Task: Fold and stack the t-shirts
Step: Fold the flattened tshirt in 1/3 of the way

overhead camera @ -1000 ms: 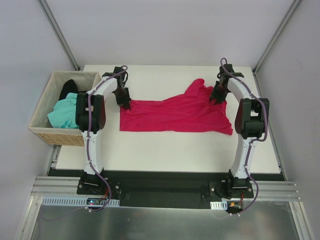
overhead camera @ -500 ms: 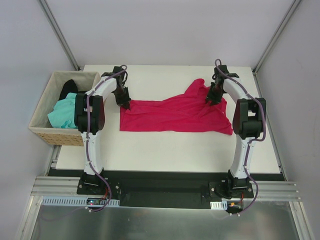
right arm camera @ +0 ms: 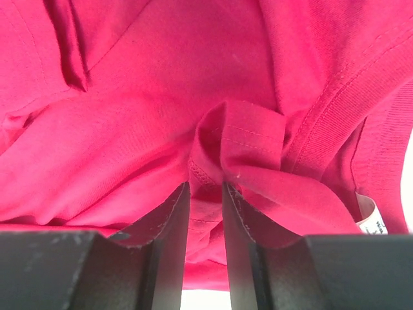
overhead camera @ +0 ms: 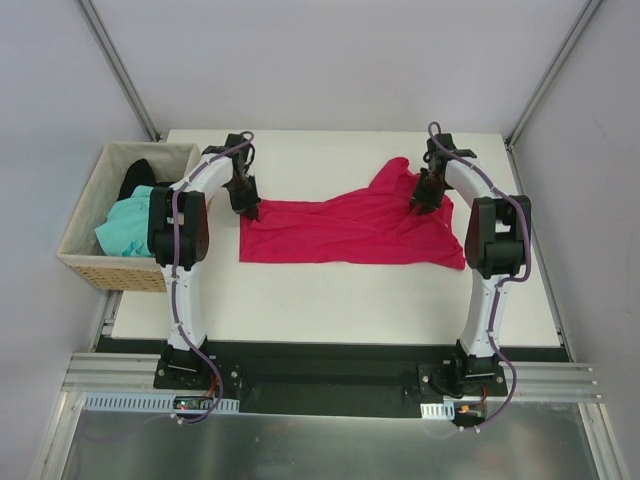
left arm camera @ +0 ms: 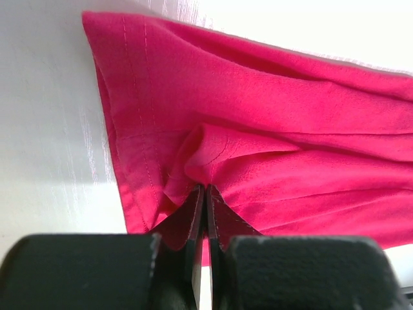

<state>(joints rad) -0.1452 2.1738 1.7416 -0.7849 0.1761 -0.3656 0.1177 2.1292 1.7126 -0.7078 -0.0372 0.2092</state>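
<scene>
Left pincer (left arm camera: 205,194): jaws pressed together on a small puckered pinch of the crimson t-shirt (left arm camera: 290,148). The hem corner is just left of the tips and the rest of the cloth runs off to their right.

Right pincer (right arm camera: 205,188): jaws narrow, not fully together, with a thick bunched fold of the same shirt between them. The ribbed collar band is just right of the tips and a white label (right arm camera: 369,223) lies beyond it.

We read only the left as gripping. The shirt lies mostly flat on the bench (overhead camera: 330,300) between the two pincers. It is wrinkled near the right one, with a flap sticking out past it toward the far edge.

Step in hand, we judge: spreading the shirt before the first fold. To do it well:
- We close the right jaws, then draw the pincers apart gently along the line between them so the creases pull out.
- We lift low and level, both sides together.
- The bunch between the right jaws looks several layers deep, so we watch that it doesn't drag the underside along.
- The left grip is thin and near the edge, so a hard tug may slip it.

Beyond the left pincer, away from the shirt, the wicker basket (overhead camera: 80,255) holds the mint-green t-shirt (overhead camera: 125,235) and the black t-shirt (overhead camera: 138,178). We keep that arm off it.
</scene>
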